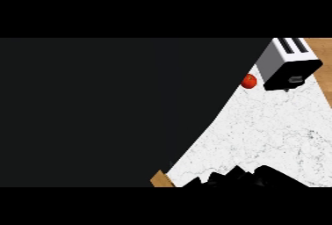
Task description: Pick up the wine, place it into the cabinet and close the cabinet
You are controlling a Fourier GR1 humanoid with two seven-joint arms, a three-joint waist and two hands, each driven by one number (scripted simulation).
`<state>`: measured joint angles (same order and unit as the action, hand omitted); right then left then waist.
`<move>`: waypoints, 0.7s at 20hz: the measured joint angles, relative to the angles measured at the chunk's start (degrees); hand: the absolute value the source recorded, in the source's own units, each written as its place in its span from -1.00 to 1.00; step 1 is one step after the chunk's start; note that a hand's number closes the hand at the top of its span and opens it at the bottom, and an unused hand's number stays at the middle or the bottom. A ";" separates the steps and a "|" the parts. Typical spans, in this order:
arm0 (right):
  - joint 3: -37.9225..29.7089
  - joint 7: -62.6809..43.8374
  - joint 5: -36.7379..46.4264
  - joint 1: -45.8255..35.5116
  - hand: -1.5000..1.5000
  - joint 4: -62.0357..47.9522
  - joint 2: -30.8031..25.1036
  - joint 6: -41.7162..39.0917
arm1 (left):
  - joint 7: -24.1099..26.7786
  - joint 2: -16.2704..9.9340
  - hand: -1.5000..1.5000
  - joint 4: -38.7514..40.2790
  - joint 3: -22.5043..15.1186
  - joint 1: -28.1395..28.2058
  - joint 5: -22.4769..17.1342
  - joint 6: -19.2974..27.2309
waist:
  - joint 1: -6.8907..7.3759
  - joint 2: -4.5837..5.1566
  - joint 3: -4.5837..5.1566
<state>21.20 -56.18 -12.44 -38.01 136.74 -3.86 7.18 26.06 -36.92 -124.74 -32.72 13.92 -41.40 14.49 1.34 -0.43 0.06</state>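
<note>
Wine: not visible anywhere in the head view; whether it sits inside the cabinet, is hidden behind the dark panel, or lies out of frame cannot be told. Cabinet: a large, near-black surface filling the left and centre of the frame from top to bottom, its slanted edge running from upper right down to lower centre; a small tan wooden corner shows at its foot. Whether this panel is the door or the cabinet's side, and whether the door is shut or ajar, cannot be read. Right hand: black shapes at the lower edge, right of centre, lying over the white marble counter; too little shows to tell whether its fingers are spread, curled, or holding anything. Left hand: absent from the view. Other items: a red tomato at upper right, just beside the panel's edge; a silver and black toaster in the upper right corner, near the tomato. Progress, as judgement: with no bottle on the visible counter, the pick-up is probably past; placing and closing remain unconfirmed.
</note>
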 measured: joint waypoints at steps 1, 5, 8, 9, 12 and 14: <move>1.35 -0.32 0.33 -0.49 1.00 -0.11 0.75 0.34 | 1.02 -1.40 1.00 -0.28 2.05 1.81 -1.17 -1.66 | 0.08 -0.03 0.04; 7.15 -0.56 2.64 -4.72 1.00 -3.54 2.63 2.17 | 2.88 -6.06 1.00 -0.02 11.13 6.26 -7.01 -8.36 | 0.25 -0.04 0.11; 10.46 0.84 4.07 -9.87 1.00 -8.97 3.24 5.70 | 3.50 -8.80 1.00 0.61 16.84 8.92 -10.89 -13.55 | 0.61 -0.05 0.13; 11.41 2.04 4.59 -11.40 1.00 -11.50 3.37 6.67 | 3.61 -9.49 1.00 1.39 18.40 9.36 -12.01 -15.42 | 0.68 0.01 0.13; 13.30 4.91 6.76 -16.32 1.00 -18.28 3.60 10.10 | 3.83 -11.51 1.00 2.20 22.56 11.98 -14.95 -20.47 | 0.96 0.05 0.12; 13.19 7.03 7.06 -20.16 1.00 -23.88 3.68 12.58 | 3.75 -12.53 1.00 2.92 24.90 12.88 -16.63 -23.22 | 1.29 0.15 0.12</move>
<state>34.39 -49.15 -5.38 -58.16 112.85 -0.18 19.76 29.81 -49.45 -121.81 -7.82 26.79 -58.03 -8.73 2.64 -0.28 0.18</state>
